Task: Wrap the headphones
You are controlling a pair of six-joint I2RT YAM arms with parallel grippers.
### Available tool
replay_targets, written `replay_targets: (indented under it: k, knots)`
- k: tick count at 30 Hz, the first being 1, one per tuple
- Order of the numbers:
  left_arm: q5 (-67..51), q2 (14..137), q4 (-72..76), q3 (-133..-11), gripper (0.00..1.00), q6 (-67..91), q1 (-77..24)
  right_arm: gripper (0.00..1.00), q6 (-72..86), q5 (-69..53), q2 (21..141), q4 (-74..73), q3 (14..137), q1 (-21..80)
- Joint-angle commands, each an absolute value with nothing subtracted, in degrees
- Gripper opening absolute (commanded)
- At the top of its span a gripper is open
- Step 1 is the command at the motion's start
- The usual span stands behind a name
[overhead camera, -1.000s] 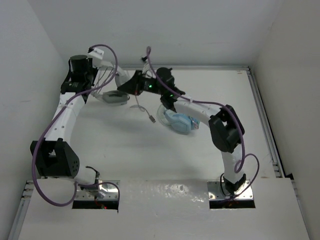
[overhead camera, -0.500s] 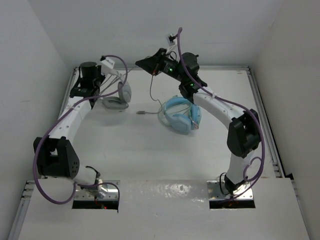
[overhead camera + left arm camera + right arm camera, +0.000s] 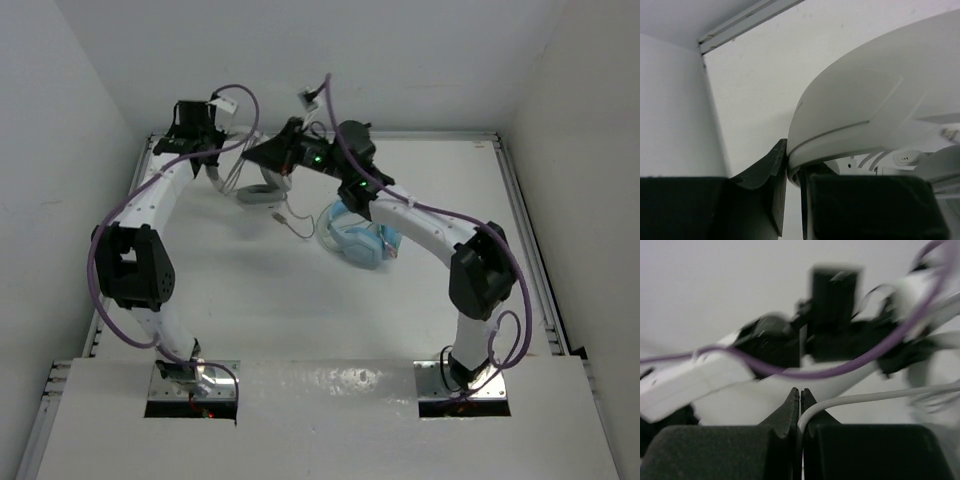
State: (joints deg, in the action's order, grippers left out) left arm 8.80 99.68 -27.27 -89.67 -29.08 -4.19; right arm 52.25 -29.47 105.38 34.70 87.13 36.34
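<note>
The headphones [image 3: 257, 191] are found left of the middle, towards the back of the surface [image 3: 250, 300]. Both grey ear cups and part of the headband are seen from above, the rest being covered by the two arms. In the left wrist view the left pincer [image 3: 793, 167] is clamped almost shut on the rim of the wide headband, which is cut off at the right edge. The right pincer [image 3: 799, 396] is shut on the thin cable [image 3: 865, 397], though that view is badly blurred. Whether the cable's loose end touches the surface cannot be told. The blue headphones [image 3: 362, 243] are half hidden beneath the right arm.
</note>
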Motion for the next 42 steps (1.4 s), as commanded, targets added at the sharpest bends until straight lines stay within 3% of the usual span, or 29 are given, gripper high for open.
replay_targets:
  k: [1, 5, 8, 12, 15, 18, 19, 20, 26, 31, 35, 42]
  knots:
    - [2.2, 100.7, -29.4, -98.3, 0.00, -16.8, -1.9, 0.00, 49.1, -35.1, 107.4, 36.3, 93.5, 44.3]
    - [-8.6, 104.3, -35.1, -107.8, 0.00, -8.1, 3.3, 0.00, 41.8, -38.3, 116.4, 22.5, 108.5, 49.6]
    - [-16.9, 105.6, -36.8, -113.3, 0.00, -4.2, 6.5, 0.00, 43.6, -38.8, 121.5, 24.4, 108.4, 50.4]
    - [-25.5, 102.8, -36.7, -113.8, 0.00, -0.5, 8.3, 0.10, 42.1, -41.7, 126.8, 25.2, 107.4, 50.7]
    - [-27.0, 99.2, -36.6, -113.2, 0.00, 1.3, 8.4, 0.30, 35.0, -40.0, 128.8, 19.7, 106.0, 50.6]
    - [-28.4, 93.5, -36.2, -111.4, 0.00, 0.8, 8.5, 0.59, 25.8, -36.6, 126.6, 17.8, 100.3, 50.5]
    - [-28.5, 92.4, -36.0, -111.0, 0.00, 0.5, 8.4, 0.96, 20.7, -34.0, 125.5, 18.0, 96.1, 50.6]
    - [-28.3, 91.2, -35.9, -110.7, 0.00, 0.3, 8.5, 0.99, 17.8, -33.3, 124.3, 18.0, 94.1, 50.5]
    - [-29.1, 85.5, -40.3, -112.4, 0.00, -3.8, 8.5, 0.99, -6.0, -23.4, 115.2, 15.8, 79.6, 50.5]
    - [-32.8, 84.8, -45.0, -117.0, 0.00, -5.3, 8.5, 0.99, -21.3, -21.0, 113.3, 6.8, 76.0, 50.5]
    - [-34.3, 85.2, -47.5, -119.7, 0.00, -5.9, 8.4, 0.99, -27.1, -20.4, 112.6, 6.9, 72.4, 50.4]
    - [-35.3, 86.0, -48.4, -122.9, 0.00, -6.2, 8.5, 0.99, -25.8, -13.0, 117.1, 21.0, 70.7, 49.5]
